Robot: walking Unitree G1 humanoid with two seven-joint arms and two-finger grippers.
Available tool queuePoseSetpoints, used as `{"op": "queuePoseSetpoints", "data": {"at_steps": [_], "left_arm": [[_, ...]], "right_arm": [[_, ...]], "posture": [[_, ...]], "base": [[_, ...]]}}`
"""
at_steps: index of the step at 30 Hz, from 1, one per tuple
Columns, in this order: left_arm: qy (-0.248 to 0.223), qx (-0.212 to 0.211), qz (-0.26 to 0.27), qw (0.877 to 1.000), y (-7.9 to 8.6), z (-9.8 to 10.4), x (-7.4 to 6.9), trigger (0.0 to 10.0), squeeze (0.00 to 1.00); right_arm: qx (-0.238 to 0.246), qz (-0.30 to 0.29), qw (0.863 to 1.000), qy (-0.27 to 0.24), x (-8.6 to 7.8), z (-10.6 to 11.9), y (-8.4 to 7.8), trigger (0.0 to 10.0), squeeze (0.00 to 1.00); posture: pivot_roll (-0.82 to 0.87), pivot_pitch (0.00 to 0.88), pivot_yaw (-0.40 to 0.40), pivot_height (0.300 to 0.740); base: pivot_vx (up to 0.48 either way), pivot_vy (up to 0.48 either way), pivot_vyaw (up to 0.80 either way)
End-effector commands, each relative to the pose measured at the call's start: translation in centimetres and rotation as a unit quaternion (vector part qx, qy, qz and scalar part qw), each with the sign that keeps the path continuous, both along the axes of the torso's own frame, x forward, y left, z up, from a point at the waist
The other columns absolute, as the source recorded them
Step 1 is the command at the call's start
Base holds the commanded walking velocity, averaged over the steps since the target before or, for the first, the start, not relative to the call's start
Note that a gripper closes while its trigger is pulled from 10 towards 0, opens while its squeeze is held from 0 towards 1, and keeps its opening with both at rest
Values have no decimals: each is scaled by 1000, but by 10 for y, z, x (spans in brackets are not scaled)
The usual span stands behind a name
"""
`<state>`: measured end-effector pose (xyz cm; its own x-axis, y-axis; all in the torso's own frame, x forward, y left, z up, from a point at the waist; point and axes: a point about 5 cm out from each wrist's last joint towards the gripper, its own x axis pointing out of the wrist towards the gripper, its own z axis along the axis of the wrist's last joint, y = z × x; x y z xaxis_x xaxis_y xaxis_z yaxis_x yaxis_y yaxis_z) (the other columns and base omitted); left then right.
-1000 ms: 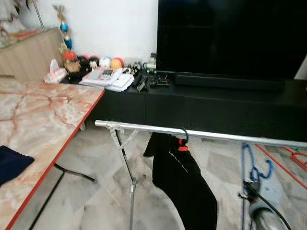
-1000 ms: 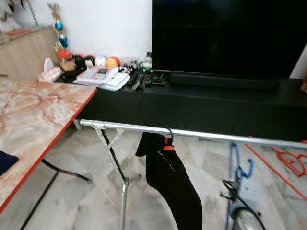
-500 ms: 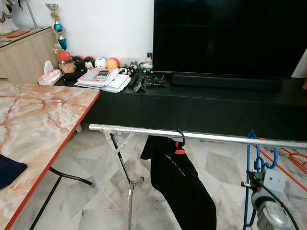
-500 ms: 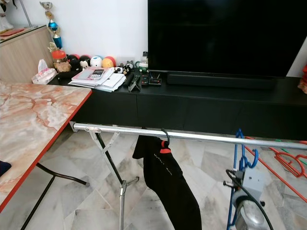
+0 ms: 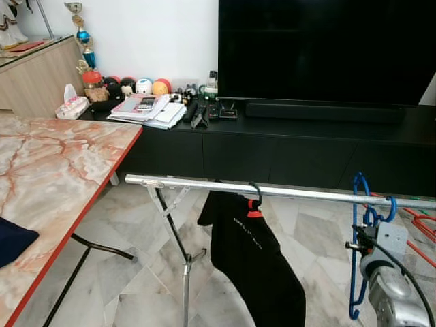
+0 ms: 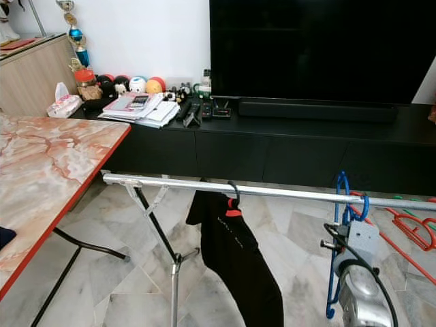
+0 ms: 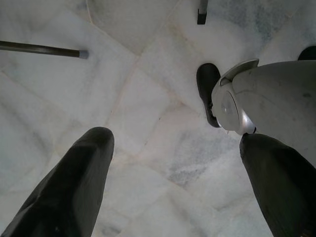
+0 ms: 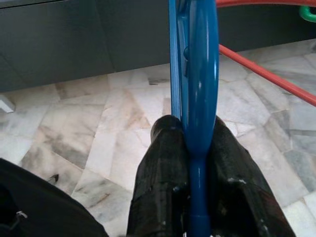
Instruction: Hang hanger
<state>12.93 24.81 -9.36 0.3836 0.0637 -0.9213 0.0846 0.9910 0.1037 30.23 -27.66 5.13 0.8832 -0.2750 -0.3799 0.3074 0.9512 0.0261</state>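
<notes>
Right end effector (image 8: 190,163) mostly in front of blue hanger (image 8: 197,74)

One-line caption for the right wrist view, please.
Right tool clamps an empty blue hanger edge-on, above marble floor with a dark cabinet behind.

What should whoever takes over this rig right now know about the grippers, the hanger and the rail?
Right gripper: shut on the blue hanger, held up at the silver rail, toward its right end. The hook sits at rail height; whether it is over the rail I cannot tell.
Left gripper: open, hanging idle over the marble floor.
Done: a black garment already hangs on the rail from its own hanger.
Left: seat the blue hanger's hook on the rail, confirm, then release.
Note: red hangers are up off the floor to the right.
</notes>
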Motion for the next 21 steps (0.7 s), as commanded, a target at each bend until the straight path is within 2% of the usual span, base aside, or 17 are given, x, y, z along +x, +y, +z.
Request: {"op": "queuePoseSetpoints", "data": {"at_steps": [1,6,21], "left_arm": [[13,5,-5,1000,2,-1,-5,10000,0],[14,5,-5,1000,2,-1,-5,10000,0],[16,6,-7,1000,3,-1,-6,10000,0]], "right_arm": [[1,1,1000,5,2,1,-2,10000,0],[10,33,999,22,10,2,4,10000,0],[12,93,995,46,20,3,14,10000,0]], "posture": [[21,15,-4,740],[26,14,-1,740],[32,18,3,740]], "base": [[0,0,0],[0,0,0],[0,0,0]]}}
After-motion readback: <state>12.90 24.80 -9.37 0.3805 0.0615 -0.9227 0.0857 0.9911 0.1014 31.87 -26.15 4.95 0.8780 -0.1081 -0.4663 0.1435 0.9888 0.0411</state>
